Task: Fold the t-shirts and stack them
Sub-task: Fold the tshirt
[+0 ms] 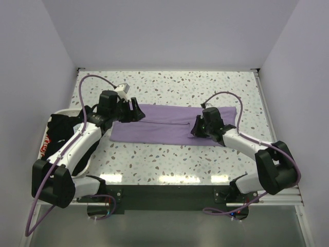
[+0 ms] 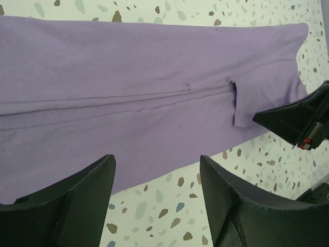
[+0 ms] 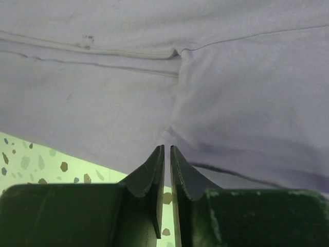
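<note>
My left arm (image 1: pixel 77 146) covers part of the black shirts (image 1: pixel 61 126). Only an unreadable sliver of the red-and-white print (image 1: pixel 46 146) shows. The purple shirt (image 3: pixel 103 77) runs off three edges of my right wrist view, and I cannot tell whether my right jaws pinch it.

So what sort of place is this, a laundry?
More likely a robot test bench: bare white walls box in a speckled table, a left arm and right arm stand at its edge, one lavender t-shirt folded lengthwise.

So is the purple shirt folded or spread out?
Folded lengthwise: the purple shirt lies as a narrow band, a doubled edge running along its middle.
</note>
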`<state>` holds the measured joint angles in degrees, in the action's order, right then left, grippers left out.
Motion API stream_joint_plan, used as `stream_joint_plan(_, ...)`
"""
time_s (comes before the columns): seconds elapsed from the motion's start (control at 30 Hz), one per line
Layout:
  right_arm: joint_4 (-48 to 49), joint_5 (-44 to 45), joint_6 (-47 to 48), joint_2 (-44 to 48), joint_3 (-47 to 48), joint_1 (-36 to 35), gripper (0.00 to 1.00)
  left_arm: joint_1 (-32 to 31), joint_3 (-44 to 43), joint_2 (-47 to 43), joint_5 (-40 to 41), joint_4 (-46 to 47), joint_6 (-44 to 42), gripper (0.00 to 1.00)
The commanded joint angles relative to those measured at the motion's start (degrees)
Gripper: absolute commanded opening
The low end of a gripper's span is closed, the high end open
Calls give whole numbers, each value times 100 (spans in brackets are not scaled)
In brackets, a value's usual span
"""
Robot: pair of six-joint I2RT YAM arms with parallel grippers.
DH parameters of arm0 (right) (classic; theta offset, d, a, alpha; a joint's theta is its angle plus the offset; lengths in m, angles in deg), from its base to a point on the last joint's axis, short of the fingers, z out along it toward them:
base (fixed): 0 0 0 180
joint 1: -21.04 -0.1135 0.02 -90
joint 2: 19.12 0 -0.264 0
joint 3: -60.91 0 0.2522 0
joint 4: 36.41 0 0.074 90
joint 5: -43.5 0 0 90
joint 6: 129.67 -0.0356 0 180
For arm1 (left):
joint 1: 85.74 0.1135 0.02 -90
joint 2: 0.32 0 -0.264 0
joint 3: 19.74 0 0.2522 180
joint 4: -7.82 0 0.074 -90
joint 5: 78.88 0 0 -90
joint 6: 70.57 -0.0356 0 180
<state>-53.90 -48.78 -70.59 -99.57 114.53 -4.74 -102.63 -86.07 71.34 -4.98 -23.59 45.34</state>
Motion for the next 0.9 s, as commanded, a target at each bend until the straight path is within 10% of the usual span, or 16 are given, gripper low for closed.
stream_joint_plan(0.0,215,79,-99,213,31,-85,15,10,81,-99,-104,174,-7,72)
stream_joint_plan(0.43,-1454,1826,-178,662,628,46,27,-34,99,41,-51,192,107,72)
stream_joint_plan(0.87,-798,580,-916,12,295,1515,30,-788,705,1007,1757,1429,1618,66)
